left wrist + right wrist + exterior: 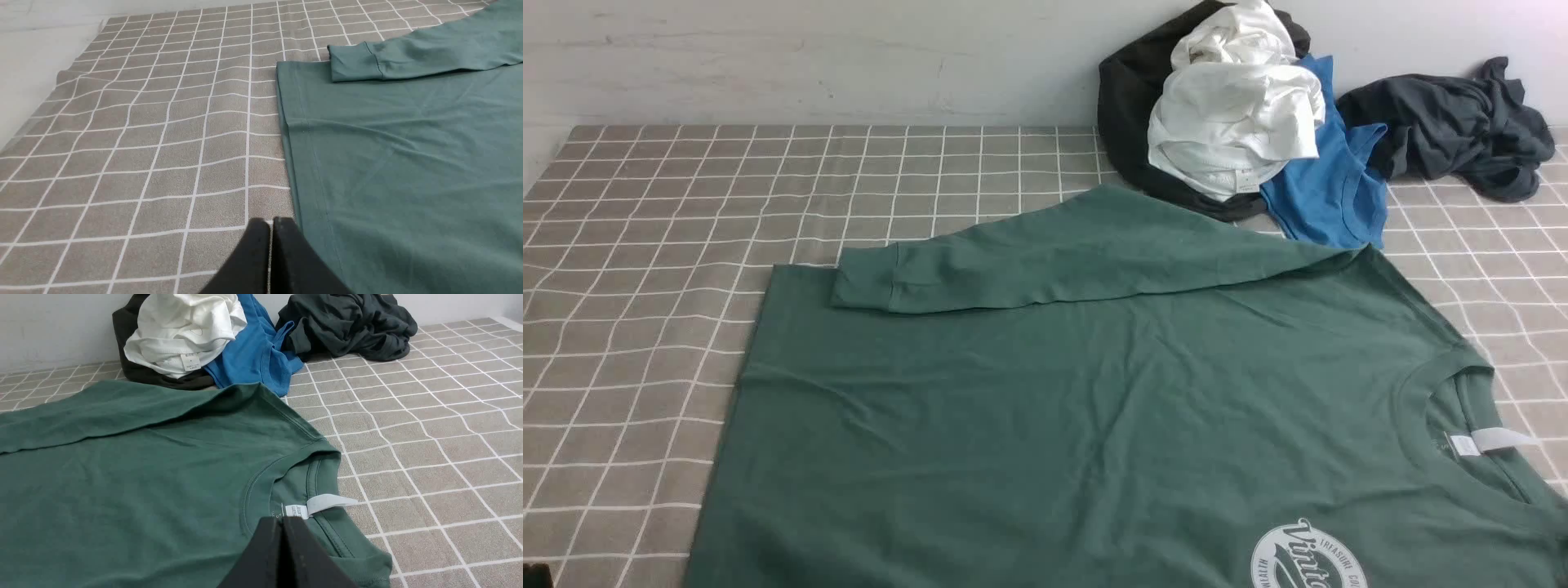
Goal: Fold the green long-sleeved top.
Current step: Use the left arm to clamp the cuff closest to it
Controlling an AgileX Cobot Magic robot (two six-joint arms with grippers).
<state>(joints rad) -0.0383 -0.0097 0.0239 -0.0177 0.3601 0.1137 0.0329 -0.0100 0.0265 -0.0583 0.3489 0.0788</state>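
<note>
Surface: grey-brown tablecloth (645,245) with a white grid, rippled on the left, backed by a pale wall (809,57).

Main item: green long-sleeved top (1054,408), lying flat and face up across the centre and near side, neck to the right, hem to the left. One sleeve (1094,253) is folded across the body, its ribbed cuff (866,286) near the far hem corner.

Far-right heap against the wall:
- black garment (1127,106) at the bottom
- white garments (1233,122) on top of it
- blue shirt (1323,188), its lower edge just beside the top's far shoulder
- charcoal-grey garment (1454,131), set apart to the right

Open room: wide bare cloth lies left of the hem and along the far side, with more to the right of the collar.

Writing:
- White neck label (1490,441), print too small to read.
- Round white chest logo (1307,555), cut by the frame; script begins "Vint", ring reads "TREASURE".
- Size tag (191,361) on a white garment, headed "SIZE".

Left gripper (270,222): jaws pressed together, empty, above bare cloth just beside the hem. Right gripper (282,522): jaws pressed together, empty, above the collar near the label.
</note>
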